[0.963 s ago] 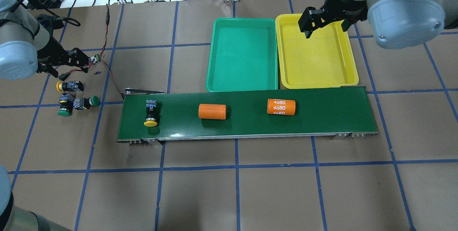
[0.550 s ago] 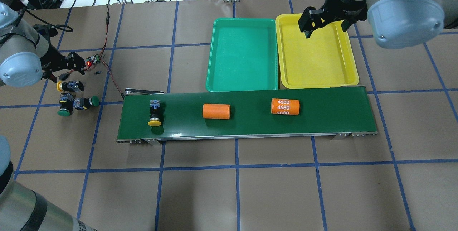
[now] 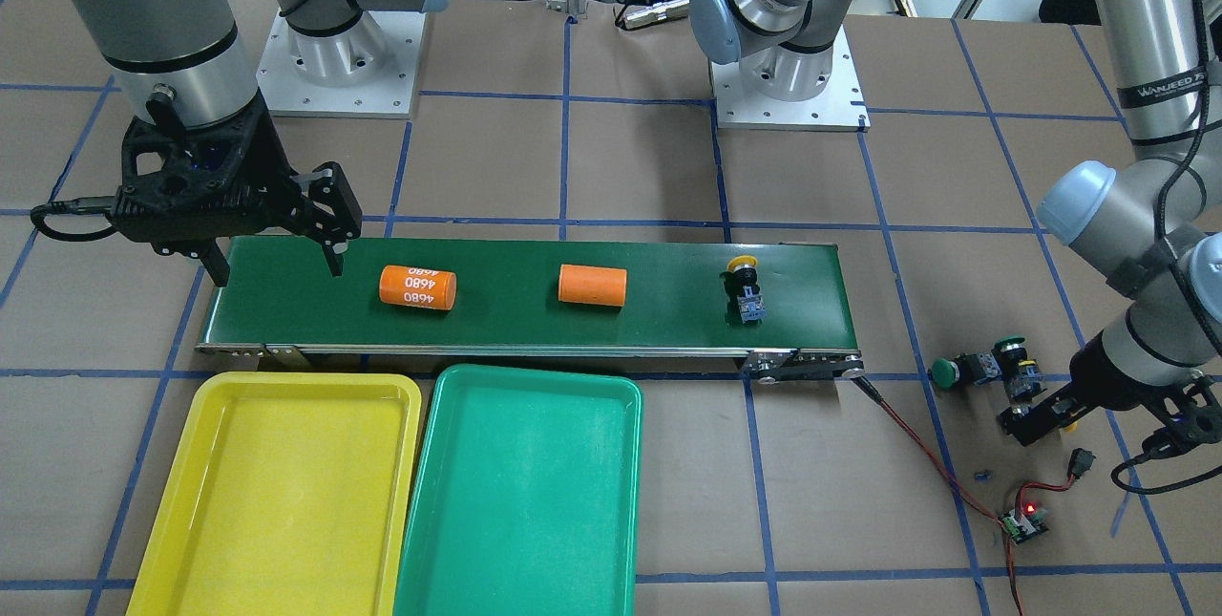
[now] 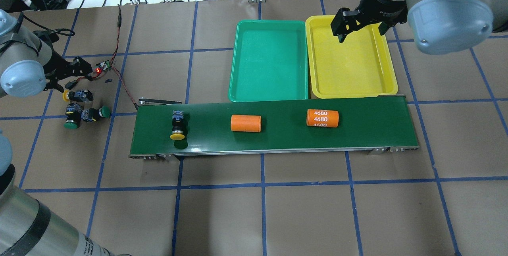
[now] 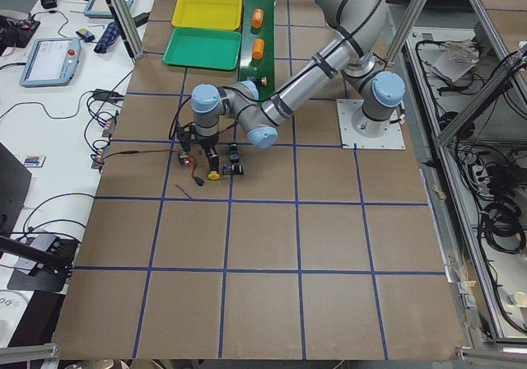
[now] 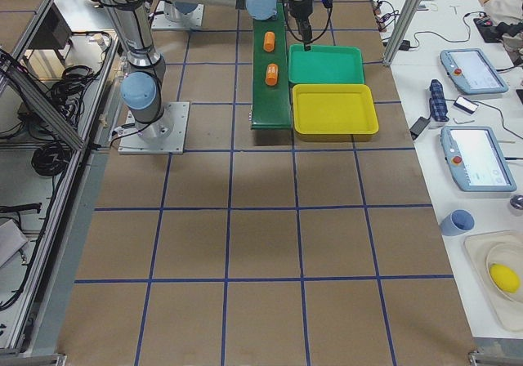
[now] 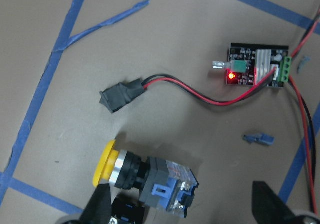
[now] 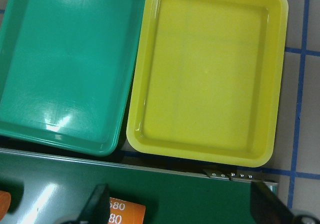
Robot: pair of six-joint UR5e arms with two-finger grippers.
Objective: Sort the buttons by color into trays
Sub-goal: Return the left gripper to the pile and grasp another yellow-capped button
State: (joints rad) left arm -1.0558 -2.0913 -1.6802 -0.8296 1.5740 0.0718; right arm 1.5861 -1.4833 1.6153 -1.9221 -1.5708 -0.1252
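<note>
Left jaws spread, empty, over yellow mushroom-capped button (image 7: 145, 176), right jaws likewise, near glossy round-cornered yellow tray (image 8: 207, 74)

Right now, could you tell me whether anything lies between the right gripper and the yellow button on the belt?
Yes: on the belt, the plain cylinder and the 4680 cylinder lie between the button and the right gripper.

Red-wired switch (image 7: 119, 95) and green buttons (image 4: 85, 115) crowd the table's yellow button (image 7: 145, 176).
</note>
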